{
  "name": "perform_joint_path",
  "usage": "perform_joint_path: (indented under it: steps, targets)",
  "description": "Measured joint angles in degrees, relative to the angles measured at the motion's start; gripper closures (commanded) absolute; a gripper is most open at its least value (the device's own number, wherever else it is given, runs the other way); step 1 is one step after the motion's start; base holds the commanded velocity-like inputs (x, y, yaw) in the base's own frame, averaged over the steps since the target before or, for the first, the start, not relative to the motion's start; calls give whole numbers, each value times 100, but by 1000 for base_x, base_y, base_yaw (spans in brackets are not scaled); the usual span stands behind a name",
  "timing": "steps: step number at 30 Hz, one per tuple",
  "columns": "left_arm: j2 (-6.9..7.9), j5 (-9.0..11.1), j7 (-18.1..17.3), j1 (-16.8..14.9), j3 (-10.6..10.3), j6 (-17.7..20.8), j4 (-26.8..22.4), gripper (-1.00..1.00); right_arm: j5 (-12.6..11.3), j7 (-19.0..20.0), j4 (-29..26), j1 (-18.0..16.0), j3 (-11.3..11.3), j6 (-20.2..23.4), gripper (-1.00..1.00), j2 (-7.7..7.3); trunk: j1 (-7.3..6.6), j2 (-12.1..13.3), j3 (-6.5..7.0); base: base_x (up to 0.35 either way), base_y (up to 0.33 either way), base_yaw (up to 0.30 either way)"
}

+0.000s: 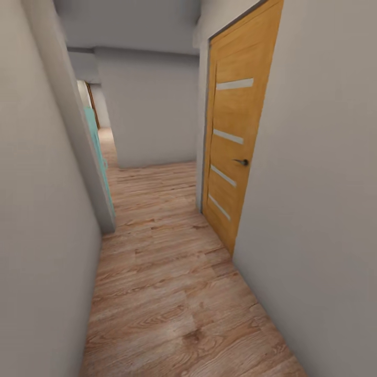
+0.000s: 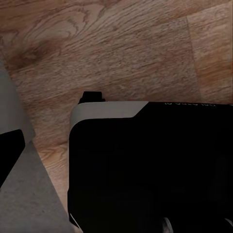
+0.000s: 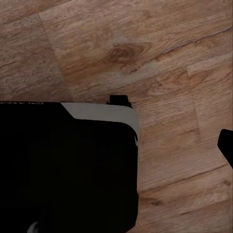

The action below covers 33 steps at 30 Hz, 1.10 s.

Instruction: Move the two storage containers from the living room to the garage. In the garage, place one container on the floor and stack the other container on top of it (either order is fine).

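Note:
The two storage containers are out of view, and so is the garage. I am in a narrow hallway with a light wood plank floor (image 1: 173,293). Both wrist views look down at that plank floor (image 2: 121,48) and at my black base with its pale trim (image 2: 145,165) (image 3: 68,165). A small dark part, perhaps a finger (image 2: 10,148), juts in at the edge of the left wrist view. A similar dark part (image 3: 226,145) shows in the right wrist view. Neither view shows how the jaws stand.
A shut orange wooden door (image 1: 230,157) with a dark handle stands close on the right. Grey walls (image 1: 42,235) hem both sides, and a teal door (image 1: 97,146) hangs ajar on the left. A grey wall (image 1: 152,110) closes the passage ahead, which continues to its left.

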Motion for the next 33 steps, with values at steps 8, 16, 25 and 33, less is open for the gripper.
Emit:
perform_joint_path:
  steps: [8, 16, 25, 33]
  targets:
    - [8, 0, -4, -1, -2, 4, -3, -100, 0, 0, 0, 0, 0, 0, -100, -1, -1, 0, 0, 328, 0, 3]
    - [8, 1, -4, -3, -2, 5, 1, -100, -3, 0, 0, 4, 0, 0, -100, -1, -1, 0, 0, 338, 0, 0]
    - [8, 1, -4, 0, -2, 5, -1, -100, 0, 0, 0, 0, 0, -2, -100, 0, -1, 0, 0, 338, 0, 52]
    - [8, 1, -4, 0, -2, 5, -3, -100, 1, 0, 0, 1, 0, -8, -100, 0, -1, 0, 0, 338, 0, 232]
